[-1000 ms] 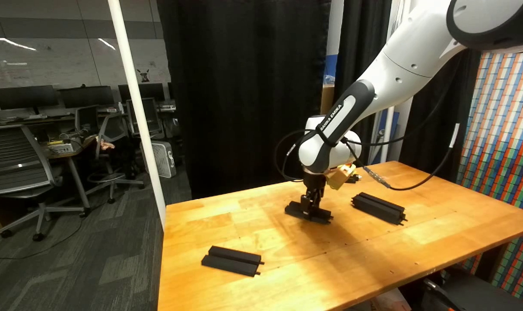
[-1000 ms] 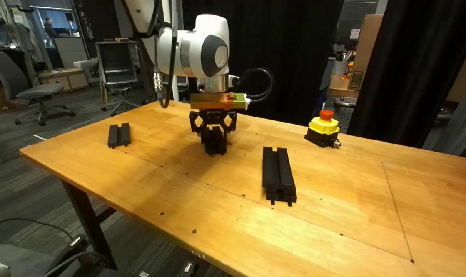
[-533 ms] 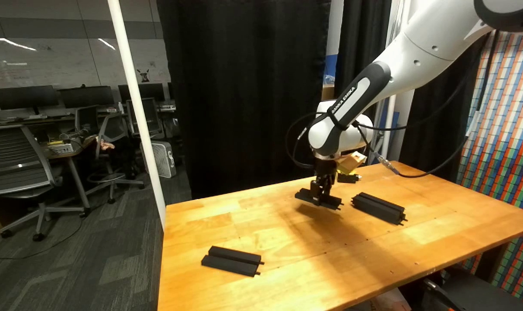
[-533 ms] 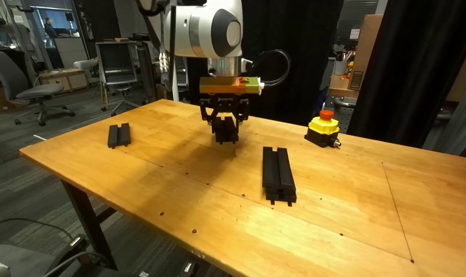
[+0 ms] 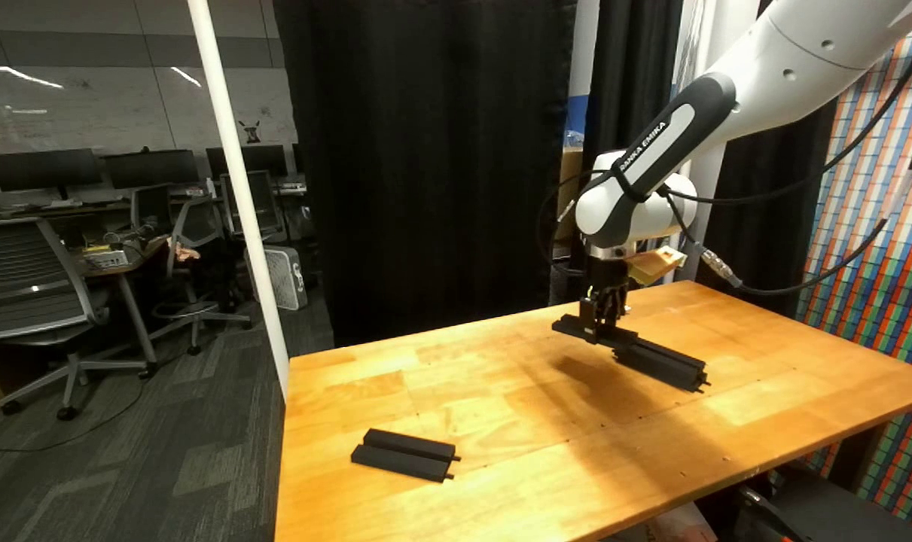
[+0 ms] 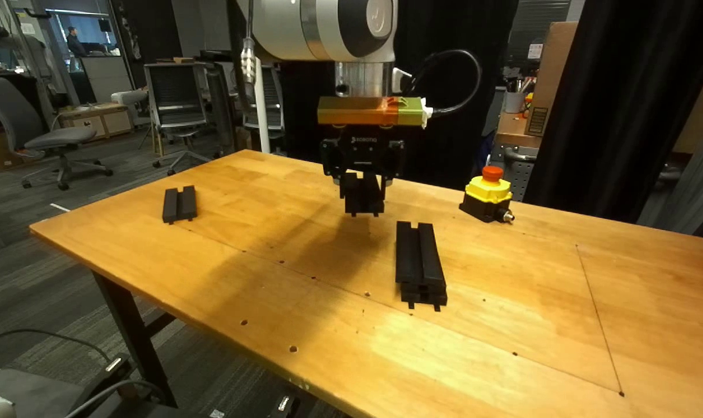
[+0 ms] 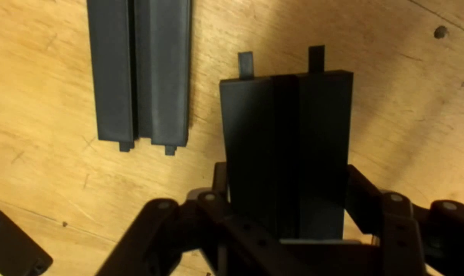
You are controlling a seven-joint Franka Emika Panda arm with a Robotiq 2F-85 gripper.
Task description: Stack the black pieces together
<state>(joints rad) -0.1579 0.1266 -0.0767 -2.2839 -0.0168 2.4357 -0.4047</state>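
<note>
One black piece (image 7: 287, 142) is clamped in your gripper (image 7: 286, 180), jaws parted to its width, hanging clear of the table (image 6: 502, 325). Since a second ago, you've lifted it higher and brought it nearer the black stack (image 6: 421, 264). Another black bar (image 6: 180, 204) lies on the table, well apart from both. Farther off, in an exterior view, a pale cup (image 6: 514, 103) holds slim items (image 6: 520, 86).

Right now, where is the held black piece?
In the wrist view, the held black piece sits clamped in the gripper, right of the black stack.
</note>
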